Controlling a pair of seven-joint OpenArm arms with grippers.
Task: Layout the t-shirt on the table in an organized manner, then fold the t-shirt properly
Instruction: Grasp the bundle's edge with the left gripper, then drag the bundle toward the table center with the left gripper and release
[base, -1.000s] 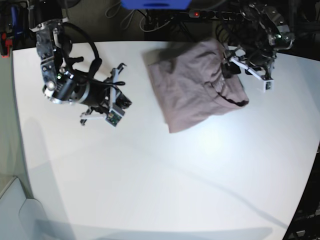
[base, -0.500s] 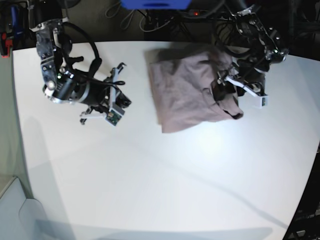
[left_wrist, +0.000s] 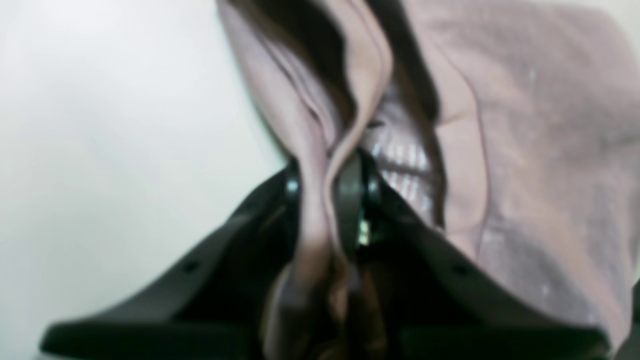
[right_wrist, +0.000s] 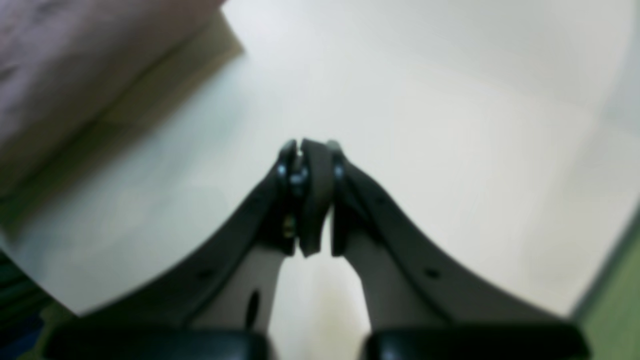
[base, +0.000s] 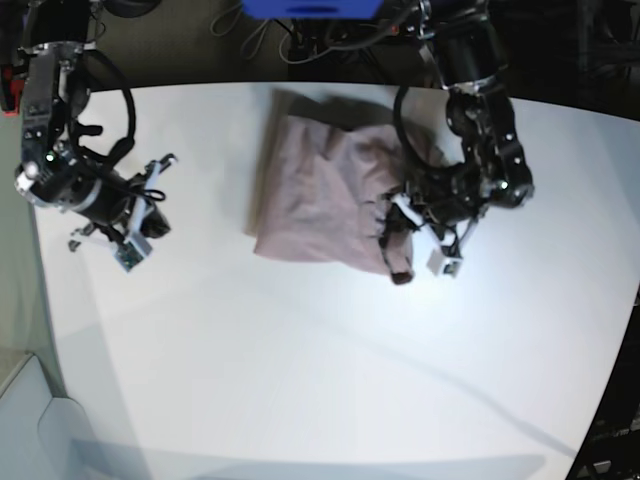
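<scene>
The near worktop lies bare. Past it, our left gripper has its jaws pinched on a fold of the shirt, lifting that edge a little; the wrist view shows cloth bunched between them. Our right gripper hangs above the worktop well apart from the shirt, jaws closed on nothing. We judge the task barely begun: the shirt is still a crumpled, doubled-over heap toward the far middle, not spread flat, and folding has yet to start. It looks plain dusty mauve, soft and wrinkled, with no sleeves clearly laid out.
</scene>
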